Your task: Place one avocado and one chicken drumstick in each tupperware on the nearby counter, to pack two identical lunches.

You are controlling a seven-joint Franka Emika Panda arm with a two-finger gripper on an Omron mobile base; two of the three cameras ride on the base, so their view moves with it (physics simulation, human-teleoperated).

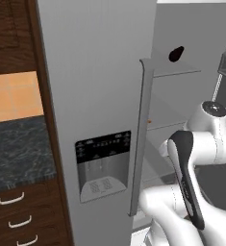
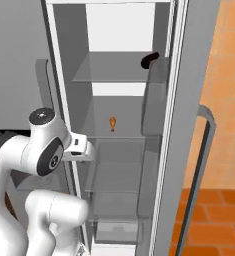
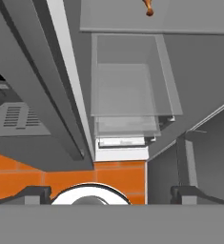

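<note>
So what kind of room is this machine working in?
A kitchen, it seems: an open fridge with a drumstick on a shelf, beside a dark stone counter over wooden drawers.

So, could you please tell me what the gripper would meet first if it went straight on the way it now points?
Probably the clear fridge drawers straight ahead of the open gripper; depth is hard to judge.

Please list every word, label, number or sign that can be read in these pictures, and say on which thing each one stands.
None can be read.
Black control panel of the dispenser on the grey fridge door: small pale marks, too blurred to read.
White strip below the clear fridge drawers: faint marks, too small to read.
</note>
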